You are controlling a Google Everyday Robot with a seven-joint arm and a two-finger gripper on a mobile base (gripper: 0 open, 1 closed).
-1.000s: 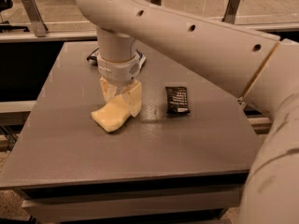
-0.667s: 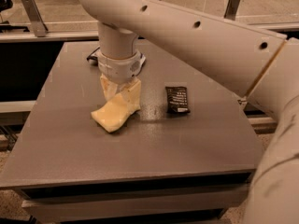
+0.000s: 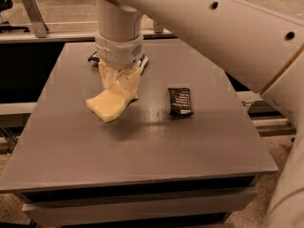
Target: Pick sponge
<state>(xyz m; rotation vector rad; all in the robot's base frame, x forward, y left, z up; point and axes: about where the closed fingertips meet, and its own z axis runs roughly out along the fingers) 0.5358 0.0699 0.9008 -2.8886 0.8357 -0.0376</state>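
Observation:
The sponge is a pale yellow foam block hanging tilted over the left middle of the grey table. Its shadow lies on the tabletop just below it. My gripper comes straight down from the white arm, and its pale yellow fingers are closed on the sponge's upper end. The sponge's lower end sticks out to the front left, clear of the surface.
A small flat black packet lies on the table right of the sponge. A dark and white object is partly hidden behind the gripper. A metal rail with a bracket runs behind the table. My arm spans the upper right.
The sponge lay on the table under the gripper; now it is raised a little off the surface in the fingers, with a shadow beneath it. The arm has shifted upward.

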